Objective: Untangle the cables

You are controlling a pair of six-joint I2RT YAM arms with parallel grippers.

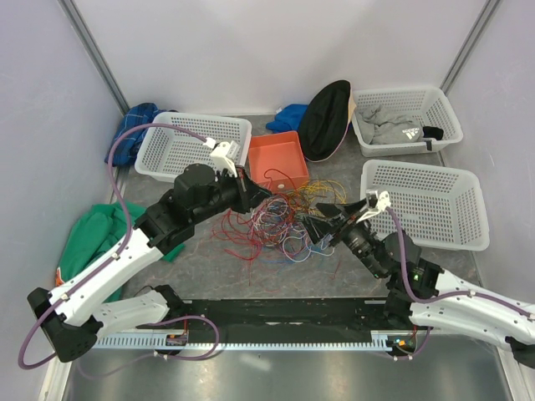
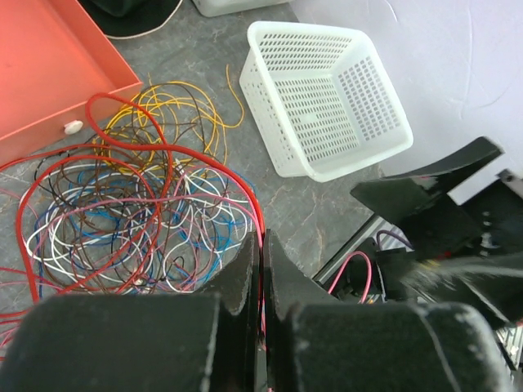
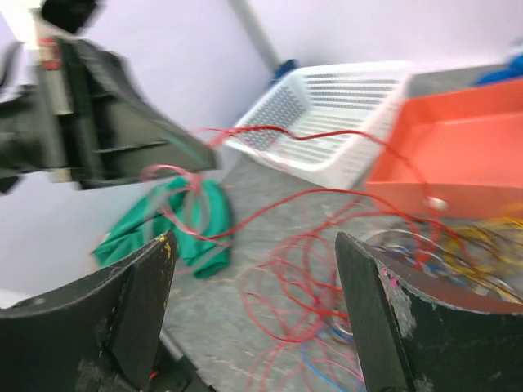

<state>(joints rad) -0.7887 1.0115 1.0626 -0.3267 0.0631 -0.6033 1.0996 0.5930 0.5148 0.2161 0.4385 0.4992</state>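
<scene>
Light, floppy, snag-prone cables point(image 1: 280, 219): left end effector point(image 2: 261, 269) pinches one, right end effector point(image 3: 255, 242) gapes; I'd grab outer loops.

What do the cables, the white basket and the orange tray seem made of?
Cables: thin, glossy coloured coating, probably plastic over wire.
Basket: likely moulded plastic, matte white, grid of holes.
Tray: smooth orange, perhaps plastic or card.

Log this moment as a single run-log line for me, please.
task: untangle cables | left gripper: shut on red cable | right gripper: open, empty, at the pile | cable pile: tangled, not yet separated
</scene>
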